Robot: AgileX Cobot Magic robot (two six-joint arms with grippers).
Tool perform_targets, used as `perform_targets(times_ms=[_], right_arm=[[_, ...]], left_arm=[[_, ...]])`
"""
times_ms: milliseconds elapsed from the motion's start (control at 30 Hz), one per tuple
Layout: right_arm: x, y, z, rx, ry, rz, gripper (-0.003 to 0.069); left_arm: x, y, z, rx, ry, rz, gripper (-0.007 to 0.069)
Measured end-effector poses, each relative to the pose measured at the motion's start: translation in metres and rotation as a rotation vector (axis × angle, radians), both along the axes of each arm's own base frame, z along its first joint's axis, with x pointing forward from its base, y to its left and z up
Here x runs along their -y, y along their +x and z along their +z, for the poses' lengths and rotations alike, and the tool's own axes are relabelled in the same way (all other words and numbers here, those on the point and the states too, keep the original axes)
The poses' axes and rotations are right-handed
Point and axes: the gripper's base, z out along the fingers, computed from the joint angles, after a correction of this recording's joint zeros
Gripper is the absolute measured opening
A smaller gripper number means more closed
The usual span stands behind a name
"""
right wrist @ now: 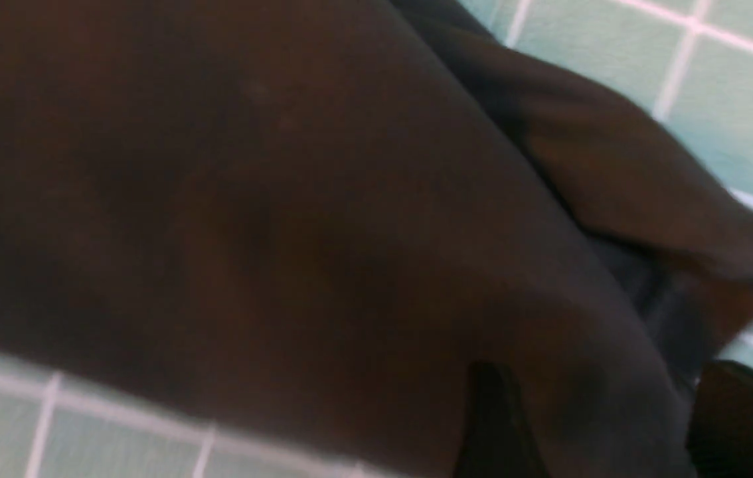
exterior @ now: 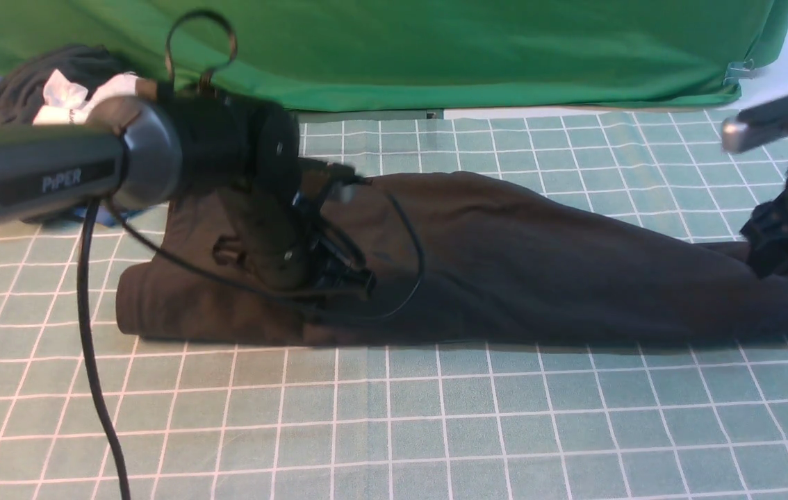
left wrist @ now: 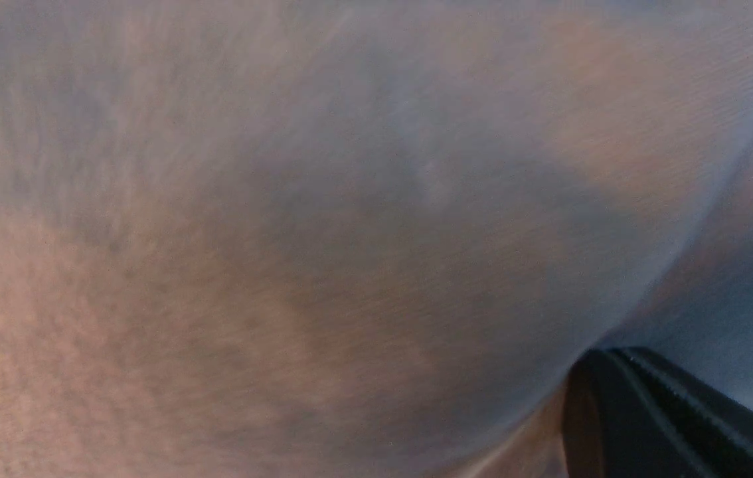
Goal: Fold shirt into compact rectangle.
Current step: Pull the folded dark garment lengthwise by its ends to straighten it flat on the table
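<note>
The black shirt [exterior: 505, 264] lies as a long folded strip across the checked mat, wide at the left and tapering to the right. My left gripper [exterior: 338, 278] is down on the strip's left-middle. In the left wrist view its fingers [left wrist: 649, 418] lie together, with shirt cloth [left wrist: 350, 232] pulled taut from their tips and filling the picture. My right gripper [exterior: 780, 243] is at the strip's narrow right end. Its two fingers [right wrist: 489, 425] stand apart, and a bulge of the shirt [right wrist: 283, 199] lies between them.
A big green cloth [exterior: 436, 48] hangs along the back. A bundle of grey, white and blue garments [exterior: 53, 90] sits at the back left, behind my left arm. The arm's black cable [exterior: 88, 347] trails down over the green grid mat [exterior: 436, 417].
</note>
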Motion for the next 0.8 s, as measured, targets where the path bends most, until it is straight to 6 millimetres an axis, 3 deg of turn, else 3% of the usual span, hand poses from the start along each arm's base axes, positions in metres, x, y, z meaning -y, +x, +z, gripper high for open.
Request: perform_targets(times_ms=[133, 433, 533, 600, 633, 667, 700, 800], right_arm=[[0.0, 0.013, -0.018, -0.028, 0.002, -0.002, 0.0392], [0.0, 0.026, -0.033, -0.038, 0.001, 0.005, 0.0379], [0.0, 0.024, -0.038, -0.084, 0.0, 0.018, 0.029], [0.0, 0.022, -0.04, -0.109, 0.0, 0.032, 0.0197], [0.0, 0.021, -0.04, -0.123, 0.0, 0.036, 0.0116], [0.0, 0.021, -0.04, -0.123, 0.0, 0.036, 0.0105], [0.0, 0.021, -0.04, -0.124, 0.001, 0.033, 0.0046], [0.0, 0.02, -0.032, -0.117, 0.003, 0.023, 0.0025]], left_arm=[[-0.001, -0.002, -0.004, 0.002, -0.007, 0.013, 0.0011], [-0.001, -0.002, -0.004, 0.0, -0.014, 0.021, 0.0011], [-0.001, -0.002, -0.004, 0.0, -0.016, 0.022, 0.0011], [-0.001, -0.002, -0.004, 0.0, -0.017, 0.023, 0.0011], [-0.001, -0.002, -0.004, 0.001, -0.018, 0.023, 0.0011], [-0.001, -0.002, -0.004, 0.001, -0.018, 0.023, 0.0011], [-0.001, -0.002, -0.004, 0.002, -0.019, 0.024, 0.0011], [0.0, -0.002, -0.004, 0.001, -0.02, 0.025, 0.0011]])
